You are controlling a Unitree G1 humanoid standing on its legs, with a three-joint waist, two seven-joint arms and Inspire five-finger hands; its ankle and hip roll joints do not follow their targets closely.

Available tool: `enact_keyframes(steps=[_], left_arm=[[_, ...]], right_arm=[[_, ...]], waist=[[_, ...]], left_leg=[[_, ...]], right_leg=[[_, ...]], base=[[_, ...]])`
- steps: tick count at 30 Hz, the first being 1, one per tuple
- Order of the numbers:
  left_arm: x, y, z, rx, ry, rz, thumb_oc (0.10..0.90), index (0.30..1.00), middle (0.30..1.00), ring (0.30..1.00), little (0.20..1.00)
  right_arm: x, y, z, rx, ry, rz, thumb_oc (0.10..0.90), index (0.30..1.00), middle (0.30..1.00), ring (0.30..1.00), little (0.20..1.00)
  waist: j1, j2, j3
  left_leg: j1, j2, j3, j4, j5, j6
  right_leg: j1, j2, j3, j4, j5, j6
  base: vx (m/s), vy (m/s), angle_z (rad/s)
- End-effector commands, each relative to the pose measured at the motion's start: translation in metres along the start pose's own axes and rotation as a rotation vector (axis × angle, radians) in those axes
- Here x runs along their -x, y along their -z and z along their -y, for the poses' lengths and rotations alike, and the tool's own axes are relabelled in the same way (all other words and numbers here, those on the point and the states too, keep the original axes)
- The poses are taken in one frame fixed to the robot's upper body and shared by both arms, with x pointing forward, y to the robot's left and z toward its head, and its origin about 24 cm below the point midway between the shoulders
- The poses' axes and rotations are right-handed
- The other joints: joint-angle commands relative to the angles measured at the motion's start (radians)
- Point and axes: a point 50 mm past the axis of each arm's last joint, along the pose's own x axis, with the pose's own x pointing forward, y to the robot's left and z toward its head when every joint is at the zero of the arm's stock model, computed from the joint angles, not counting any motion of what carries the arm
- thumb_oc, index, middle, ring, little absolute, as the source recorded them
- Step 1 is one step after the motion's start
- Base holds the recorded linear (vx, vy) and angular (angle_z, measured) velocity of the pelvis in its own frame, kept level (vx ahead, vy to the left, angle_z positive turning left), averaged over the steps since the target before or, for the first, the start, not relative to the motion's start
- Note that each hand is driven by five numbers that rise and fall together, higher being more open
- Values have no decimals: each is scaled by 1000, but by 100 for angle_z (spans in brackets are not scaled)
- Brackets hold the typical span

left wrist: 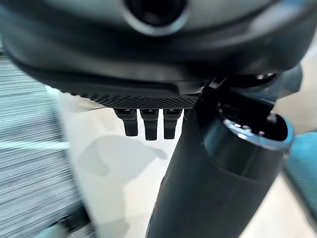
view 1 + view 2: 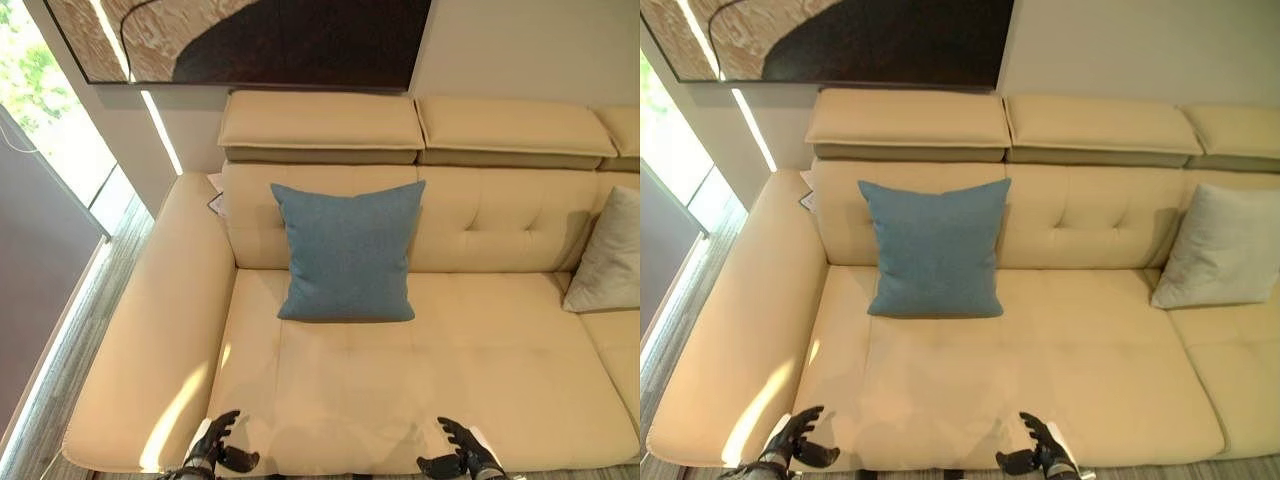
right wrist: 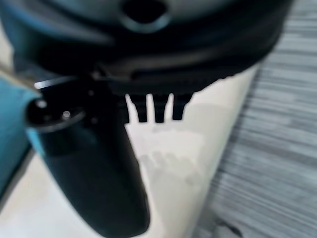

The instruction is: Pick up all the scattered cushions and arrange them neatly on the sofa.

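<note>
A blue cushion (image 2: 348,250) stands upright against the backrest of the cream sofa (image 2: 480,350), on the left seat. A light grey cushion (image 2: 1225,247) leans against the backrest further right. My left hand (image 2: 214,443) hovers open over the seat's front edge at lower left, holding nothing. Over the same edge at lower right is my right hand (image 2: 462,452), also open and empty. In the wrist views each hand's fingers (image 1: 146,123) (image 3: 157,111) point down over the pale seat.
The sofa's wide left armrest (image 2: 150,340) borders a striped grey floor (image 2: 60,380) and a window (image 2: 50,140) on the left. A dark framed picture (image 2: 250,40) hangs on the wall above the headrests (image 2: 320,125).
</note>
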Motion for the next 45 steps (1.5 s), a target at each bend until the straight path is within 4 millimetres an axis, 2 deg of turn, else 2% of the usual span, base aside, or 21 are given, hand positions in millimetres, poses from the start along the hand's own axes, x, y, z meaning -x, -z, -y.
enact_keyframes(steps=[1, 4, 5, 6, 7, 11, 15, 17, 19, 20, 23, 25, 27, 29, 30, 31, 32, 33, 36, 39, 45], left_arm=[[-11, -30, -21, 15, -71, 91, 800, 900, 900, 900, 900], [-12, -28, -20, 27, -69, 79, 800, 900, 900, 900, 900], [-12, -29, -16, 43, -59, 75, 800, 900, 900, 900, 900], [-12, -29, -16, 43, -58, 75, 800, 900, 900, 900, 900], [-12, -24, -12, 72, -51, 50, 800, 900, 900, 900, 900], [-11, -19, -5, 74, -34, 17, 800, 900, 900, 900, 900], [-11, -15, -1, 34, -38, -10, 800, 900, 900, 900, 900], [-11, -12, -1, 35, -44, -34, 800, 900, 900, 900, 900], [-12, -12, -2, 36, -48, -39, 800, 900, 900, 900, 900], [-12, -11, -4, 35, -55, -47, 800, 900, 900, 900, 900], [-13, -11, -13, 44, -93, -47, 800, 900, 900, 900, 900], [-13, -12, -18, 38, -102, -44, 800, 900, 900, 900, 900], [-16, -19, -25, 26, -116, -29, 800, 900, 900, 900, 900], [-17, -21, -30, 22, -132, -25, 800, 900, 900, 900, 900], [-17, -21, -30, 22, -132, -25, 800, 900, 900, 900, 900], [-17, -21, -32, 29, -139, -25, 800, 900, 900, 900, 900], [-17, -21, -32, 29, -139, -24, 800, 900, 900, 900, 900], [-16, -19, -32, 37, -143, -32, 800, 900, 900, 900, 900], [-16, -17, -32, 52, -155, -46, 800, 900, 900, 900, 900], [-15, -12, -23, 60, -139, -74, 800, 900, 900, 900, 900], [-13, -6, -11, 49, -100, -98, 800, 900, 900, 900, 900]], right_arm=[[-7, -18, 10, -83, 50, 69, 800, 900, 900, 900, 900], [-7, -16, 8, -82, 43, 53, 800, 900, 900, 900, 900], [-8, -17, 11, -87, 54, 54, 800, 900, 900, 900, 900], [-8, -17, 11, -86, 54, 54, 800, 900, 900, 900, 900], [-9, -14, 15, -94, 70, 32, 800, 900, 900, 900, 900], [-10, -10, 16, -93, 75, 1, 800, 900, 900, 900, 900], [-10, 1, 11, -62, 63, -65, 800, 900, 900, 900, 900], [-12, 2, 9, -74, 71, -100, 800, 900, 900, 900, 900], [-13, 1, 9, -78, 76, -108, 800, 900, 900, 900, 900], [-14, 1, 6, -82, 77, -125, 800, 900, 900, 900, 900], [-20, -12, 0, -70, 68, -109, 800, 900, 900, 900, 900], [-21, -17, -2, -57, 55, -97, 800, 900, 900, 900, 900], [-23, -21, -5, -47, 43, -96, 800, 900, 900, 900, 900], [-22, -18, -7, -60, 36, -111, 800, 900, 900, 900, 900], [-22, -18, -7, -60, 36, -111, 800, 900, 900, 900, 900], [-21, -14, -11, -70, 28, -127, 800, 900, 900, 900, 900], [-21, -14, -11, -71, 28, -126, 800, 900, 900, 900, 900], [-20, -13, -16, -94, 22, -137, 800, 900, 900, 900, 900], [-20, -14, -21, -112, 21, -138, 800, 900, 900, 900, 900], [-20, -15, -23, -121, 25, -141, 800, 900, 900, 900, 900], [-13, 2, -27, -113, 22, -204, 800, 900, 900, 900, 900]], waist=[[1, -3, 20], [6, -20, 33], [0, -44, 41], [0, -44, 41], [-3, -57, 46], [-16, -66, 36], [-26, -59, 30], [-26, -57, 26], [-28, -59, 26], [-23, -69, 31], [1, -88, 64], [4, -91, 76], [20, -87, 94], [46, -75, 87], [46, -76, 85], [72, -70, 69], [71, -70, 67], [95, -88, 52], [96, -98, 22], [84, -93, 5], [62, -78, -7]], left_leg=[[17, 36, 50, 9, -43, -60], [-27, 36, 34, 77, -56, -53], [-47, 22, 42, 189, -135, -37], [-50, 23, 41, 195, -140, -37], [-41, 5, 36, 304, -198, -28], [-3, 0, 26, 415, -231, -20], [71, 1, 6, 384, -249, -28], [129, -15, 1, 258, -288, -23], [144, -23, 0, 216, -302, -16], [141, -46, -6, 187, -314, 3], [114, -78, -9, 151, -292, 27], [109, -79, -5, 132, -276, 35], [80, -76, -11, 126, -250, 48], [53, -73, -18, 111, -217, 68], [50, -74, -18, 111, -215, 68], [40, -69, -12, 94, -196, 71], [37, -69, -12, 94, -194, 71], [29, -78, 3, 65, -172, 58], [21, -73, 21, 29, -145, 42], [27, -66, 34, 22, -144, 34], [62, -56, 41, 18, -139, 27]], right_leg=[[24, 4, -17, 12, -112, 28], [12, 2, -13, 12, -111, 17], [-5, -21, -18, 12, -95, 12], [-4, -20, -18, 12, -96, 12], [-15, -29, -18, 12, -80, 6], [-25, -35, -26, 12, -60, 3], [-32, -35, -39, 12, -33, 14], [-55, -45, -42, 17, -6, 33], [-70, -54, -43, 21, 9, 43], [-98, -75, -38, 21, 38, 66], [-171, -121, -50, 33, 114, 129], [-194, -133, -48, 60, 134, 144], [-186, -128, -21, 138, 62, 131], [-145, -106, 9, 297, -25, 94], [-147, -107, 9, 297, -24, 94], [-84, -107, -7, 329, -74, 90], [-86, -107, -7, 327, -72, 90], [-31, -116, -30, 263, -81, 84], [7, -109, -44, 177, -88, 90], [12, -90, -25, 134, -85, 86], [55, -75, -27, 84, -87, 75]], base=[[-119, -62, 7], [-239, -63, 18], [-173, -16, 20], [-289, 5, 25], [-121, 23, 18], [-96, 72, 9], [-67, 176, 23], [-97, 223, 32], [-121, 247, 24], [-190, 377, 24], [-296, 348, -5], [-220, 117, -44], [-360, 157, -31], [-305, 148, -13], [-173, 52, 2], [-108, 16, 12], [-166, -34, -3], [-93, -87, -18], [-57, -85, -26], [-12, -51, -8], [-6, -18, 7]])
